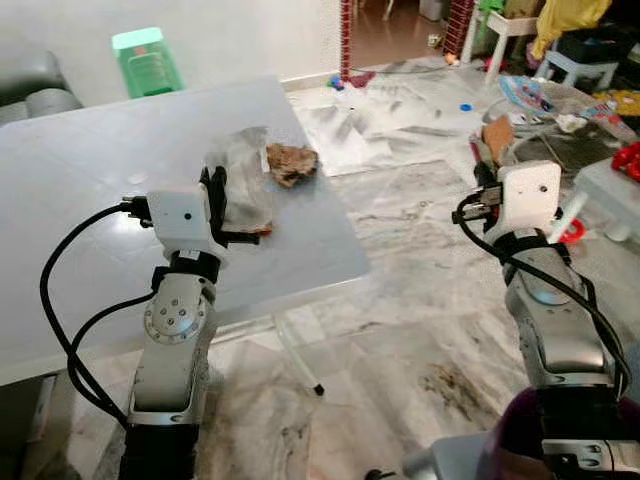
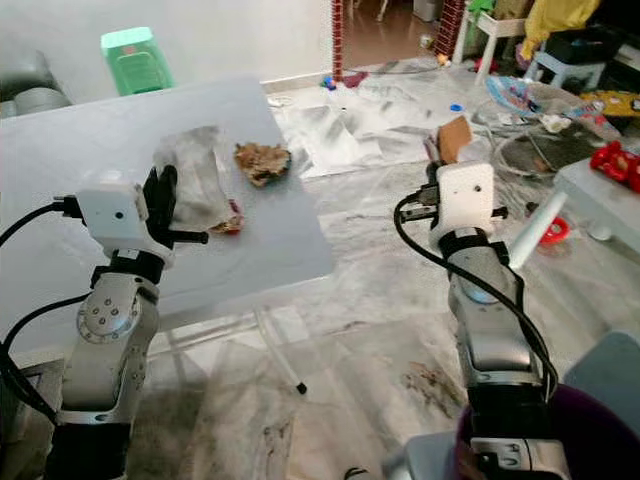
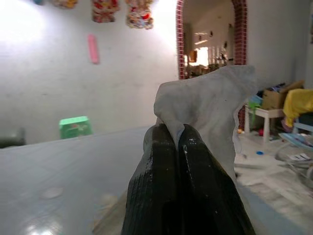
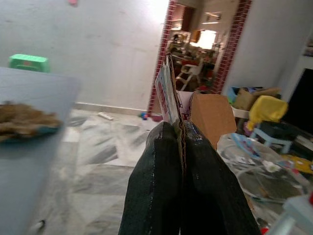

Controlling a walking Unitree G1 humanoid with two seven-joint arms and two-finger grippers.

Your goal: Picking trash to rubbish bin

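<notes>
Left claw (image 3: pixel 177 132) grips a grey wrapper (image 3: pixel 210 107); right claw (image 4: pixel 182 128) pinches cardboard (image 4: pixel 209 115); brown scrap (image 1: pixel 291 163) remains on the surface (image 1: pixel 90 170); nothing binned yet.

Both arms raised forward, fingers (image 3: pixel 168 161) pinched closed.

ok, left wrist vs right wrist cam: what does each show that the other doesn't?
Left wrist: the left claw shut on a crumpled grey plastic wrapper above the white table, and wall decorations. Right wrist: the right claw shut on a flattened cardboard piece, brown trash on the table edge, and marble floor. Both: the green stool and the brick-trimmed archway.
</notes>
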